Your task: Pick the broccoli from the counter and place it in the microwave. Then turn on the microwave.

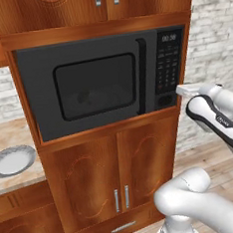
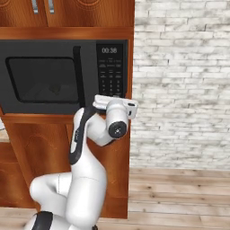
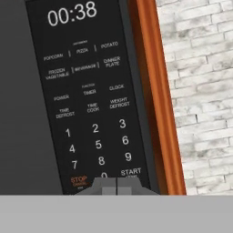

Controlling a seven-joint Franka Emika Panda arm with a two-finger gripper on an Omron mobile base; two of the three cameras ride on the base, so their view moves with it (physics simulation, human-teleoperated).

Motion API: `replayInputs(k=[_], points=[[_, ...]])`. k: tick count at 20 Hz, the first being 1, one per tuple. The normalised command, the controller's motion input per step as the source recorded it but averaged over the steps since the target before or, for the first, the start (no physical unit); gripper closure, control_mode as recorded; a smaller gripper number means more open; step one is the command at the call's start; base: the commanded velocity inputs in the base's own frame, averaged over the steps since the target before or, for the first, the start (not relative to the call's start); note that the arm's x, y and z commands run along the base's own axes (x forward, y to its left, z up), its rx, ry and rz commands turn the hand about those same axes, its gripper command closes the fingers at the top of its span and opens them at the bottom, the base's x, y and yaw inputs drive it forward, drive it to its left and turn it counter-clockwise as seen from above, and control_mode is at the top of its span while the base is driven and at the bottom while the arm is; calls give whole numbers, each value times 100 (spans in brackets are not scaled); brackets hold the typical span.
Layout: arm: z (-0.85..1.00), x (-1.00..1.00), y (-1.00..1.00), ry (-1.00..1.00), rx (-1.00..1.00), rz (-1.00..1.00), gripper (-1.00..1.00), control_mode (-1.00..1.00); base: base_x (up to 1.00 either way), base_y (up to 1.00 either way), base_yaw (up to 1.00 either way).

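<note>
Black microwave (image 1: pixel 95 83): sat built into reddish wooden cabinets (image 1: pixel 118 168), door closed, vertical handle (image 1: pixel 143 76) beside the button panel (image 3: pixel 91 104).
Display: read 00:38 (image 3: pixel 73 13) above the keypad.
Gripper (image 3: pixel 116 186): fingers pressed together, holding nothing, tips at the panel's bottom row between STOP and START (image 3: pixel 130 172); whether they touched it could not be told.
Broccoli (image 1: pixel 84 96): a dim shape behind the dark window, too faint to be sure.
Counter (image 1: pixel 9 180): lay left of the microwave, carrying a round grey plate (image 1: pixel 12 160).
Wall: whitish brick (image 2: pixel 179 81) to the right.
</note>
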Motion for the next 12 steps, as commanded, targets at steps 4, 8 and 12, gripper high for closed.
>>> replayInputs(k=[4,8,12], points=[[-6,19,0,0,-3,0,100,-100,0,0,0],[-11,20,0,0,-3,0,100,-100,0,0,0],[-14,15,0,1,-3,0,100,-100,0,0,0]])
